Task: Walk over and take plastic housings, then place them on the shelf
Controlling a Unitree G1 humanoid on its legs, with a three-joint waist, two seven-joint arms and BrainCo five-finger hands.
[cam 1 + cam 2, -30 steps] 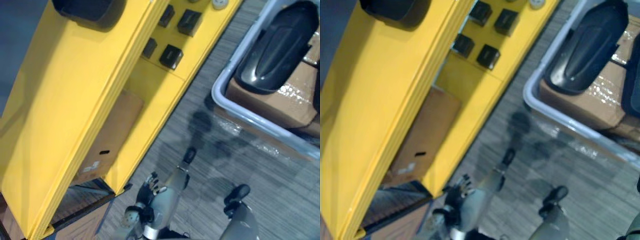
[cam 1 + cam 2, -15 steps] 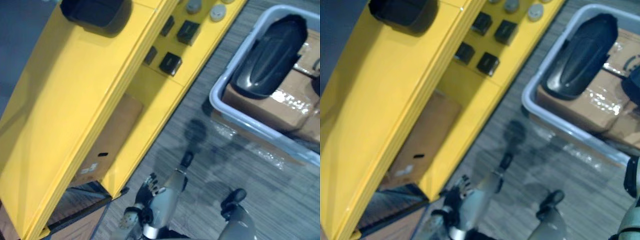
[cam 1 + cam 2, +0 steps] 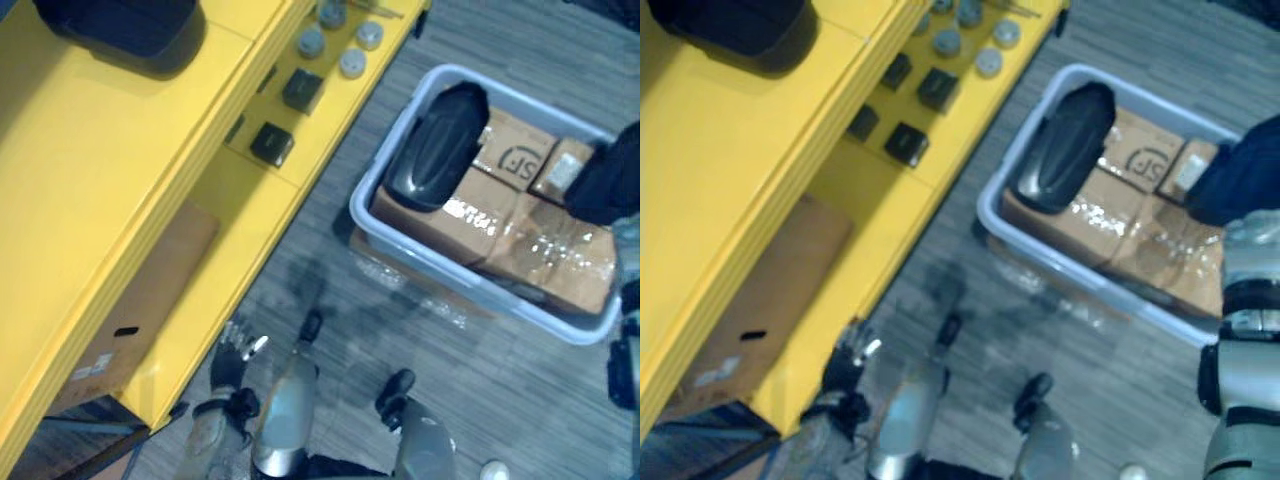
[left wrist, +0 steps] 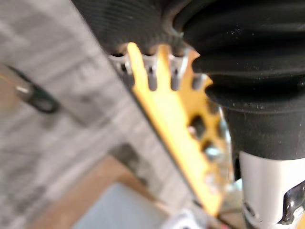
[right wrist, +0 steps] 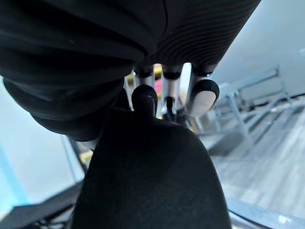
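Open floor parts shelf from bin; robot hand grips housing.

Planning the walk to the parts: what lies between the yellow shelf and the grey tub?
Only bare grey floor lies between the yellow shelf and the grey tub. Nothing stands in that strip, as the left eye view shows.

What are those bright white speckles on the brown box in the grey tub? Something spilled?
Probably glare, not a spill. Left eye view: the cardboard box in the grey bin looks covered in glossy film that bounces the light. Right eye view: the same speckles show on it.
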